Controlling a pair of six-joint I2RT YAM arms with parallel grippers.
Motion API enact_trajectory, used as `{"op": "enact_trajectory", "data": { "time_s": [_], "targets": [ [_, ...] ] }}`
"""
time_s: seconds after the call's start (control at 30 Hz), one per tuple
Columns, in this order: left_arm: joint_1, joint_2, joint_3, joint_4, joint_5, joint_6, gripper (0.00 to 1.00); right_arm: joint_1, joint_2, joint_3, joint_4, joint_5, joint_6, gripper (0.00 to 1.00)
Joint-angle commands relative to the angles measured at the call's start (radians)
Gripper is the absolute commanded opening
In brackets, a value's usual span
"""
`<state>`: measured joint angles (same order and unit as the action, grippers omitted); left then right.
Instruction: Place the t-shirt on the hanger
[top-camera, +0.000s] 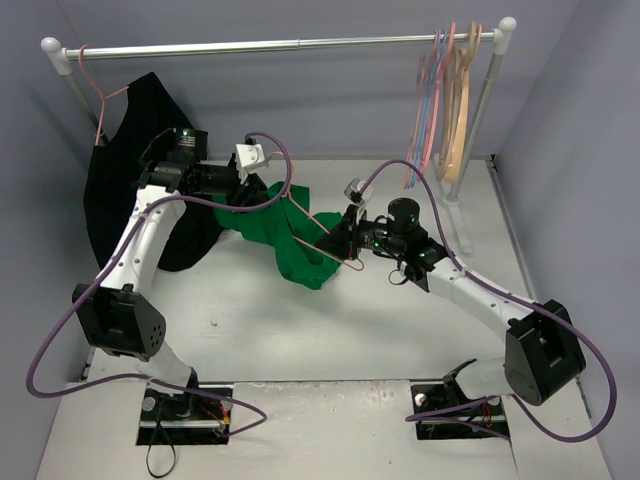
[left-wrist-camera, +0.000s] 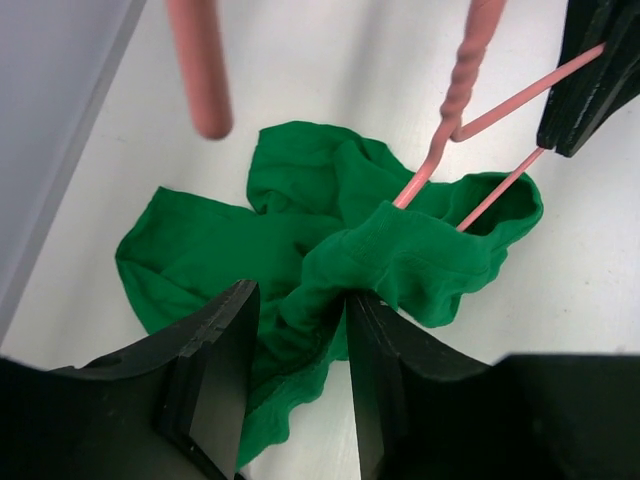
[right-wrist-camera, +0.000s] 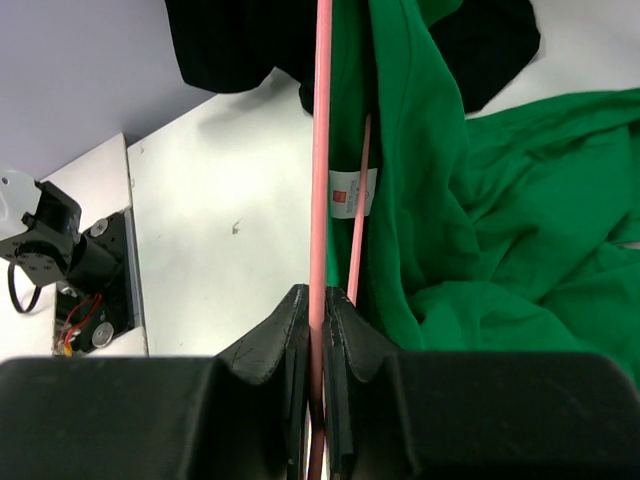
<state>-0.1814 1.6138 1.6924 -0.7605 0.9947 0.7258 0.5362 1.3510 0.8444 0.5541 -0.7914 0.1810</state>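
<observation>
Folds of crumpled bright green t-shirt (left-wrist-camera: 420, 262) sit pinched in left jaws; right jaws clamp the pink hanger (right-wrist-camera: 320, 150).

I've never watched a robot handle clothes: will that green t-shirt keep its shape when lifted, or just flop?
Most likely floppy: the t-shirt bunches in soft folds and sags away from where the left gripper pinches it. Probably light too, since the thin wire hanger, held by the right gripper, runs through it without visibly bending.
</observation>
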Motion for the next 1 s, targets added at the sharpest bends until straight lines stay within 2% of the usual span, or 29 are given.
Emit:
{"op": "enact_trajectory", "data": {
  "time_s": [0.0,0.23,0.47,0.6,0.63,0.67,0.83,0.93,0.97],
  "targets": [
    [-0.01,-0.06,-0.007,-0.007,0.094,0.003,0.39,-0.005,-0.004,0.097,0.15,-0.032,-0.025,0.0],
    [-0.01,-0.087,-0.008,0.015,0.166,-0.034,0.33,-0.007,0.011,0.13,0.138,-0.052,-0.028,0.0],
    [-0.016,-0.114,-0.033,0.032,0.196,-0.08,0.33,-0.007,0.022,0.15,0.124,-0.058,-0.034,0.0],
    [-0.017,-0.137,-0.065,0.035,0.191,-0.086,0.18,-0.008,0.017,0.151,0.103,-0.045,-0.041,0.0],
    [-0.016,-0.147,-0.072,0.035,0.185,-0.085,0.07,-0.008,0.016,0.151,0.096,-0.04,-0.046,0.0],
    [-0.018,-0.153,-0.086,0.036,0.18,-0.083,0.02,-0.01,0.016,0.153,0.089,-0.037,-0.049,0.0],
    [-0.018,-0.198,-0.123,0.047,0.128,-0.097,0.0,-0.021,0.014,0.16,0.04,-0.017,-0.064,0.01],
    [-0.018,-0.226,-0.157,0.078,0.092,-0.114,0.0,-0.027,0.017,0.179,-0.016,0.006,-0.086,0.06],
    [-0.017,-0.233,-0.163,0.088,0.079,-0.14,0.0,-0.027,0.019,0.186,-0.035,0.018,-0.098,0.13]
  ]
}}
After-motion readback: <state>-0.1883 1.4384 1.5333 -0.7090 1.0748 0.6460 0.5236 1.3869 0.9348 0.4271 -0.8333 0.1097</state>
